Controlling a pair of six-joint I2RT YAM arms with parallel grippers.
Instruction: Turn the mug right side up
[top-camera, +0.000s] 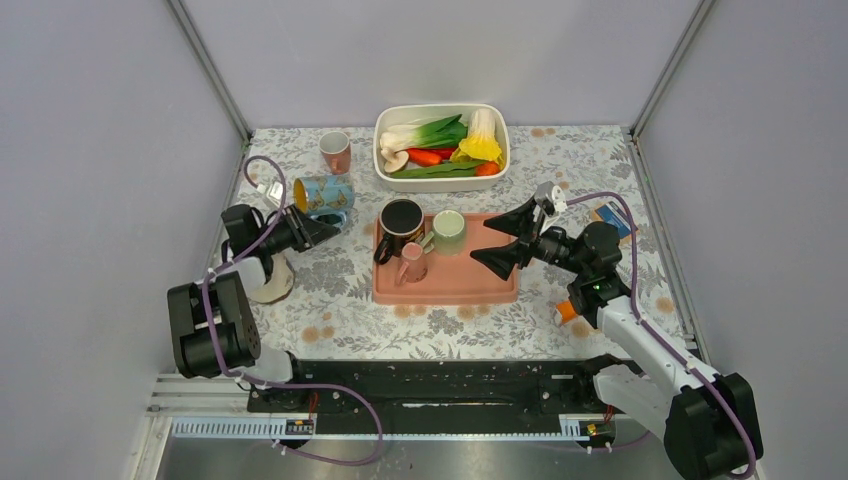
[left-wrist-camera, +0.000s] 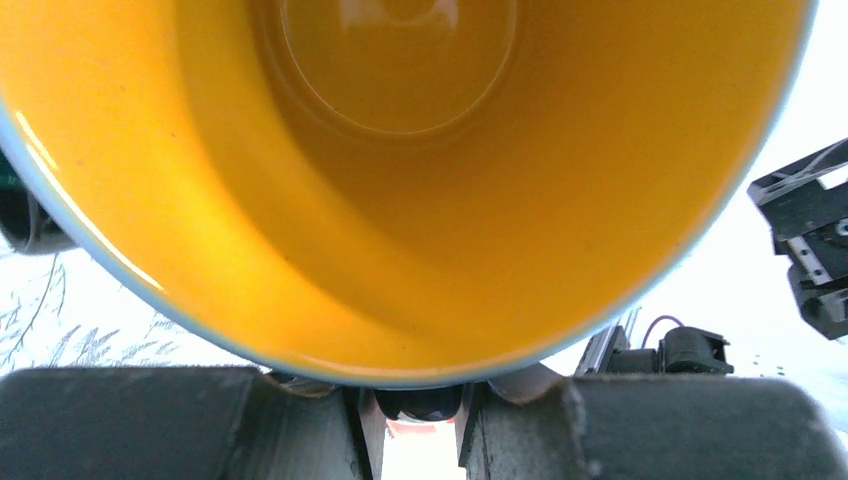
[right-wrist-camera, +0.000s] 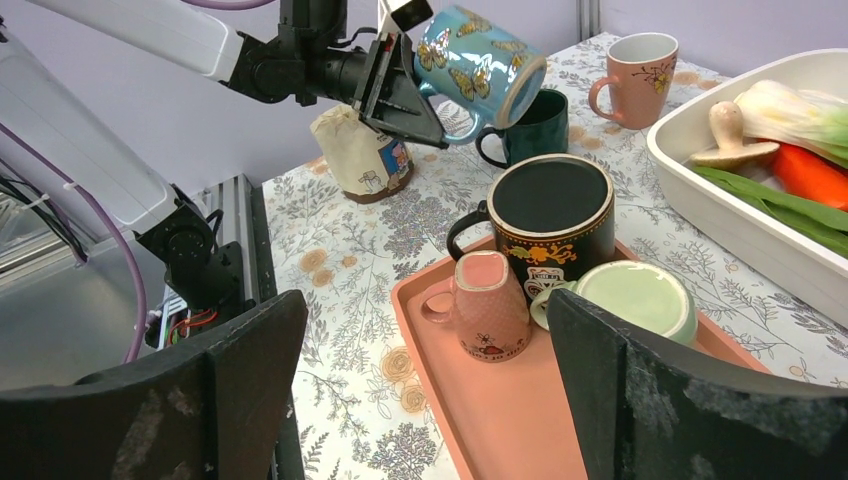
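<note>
Butterfly mug (right-wrist-camera: 478, 62) tilted aloft, clenched in left fingers (right-wrist-camera: 408, 104); right fingers (right-wrist-camera: 250, 380) spread, empty

Two black jointed arms (top-camera: 215, 330), white link segments (top-camera: 650, 345), purple cables (top-camera: 262, 158) along each, dark scuffed tool fingers (right-wrist-camera: 250, 370)

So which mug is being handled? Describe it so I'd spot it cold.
Look left of the pink tray in the middle of the table. There the left gripper holds one mug off the table, by a dark green mug. It alone is light blue with butterflies and yellow inside.
</note>
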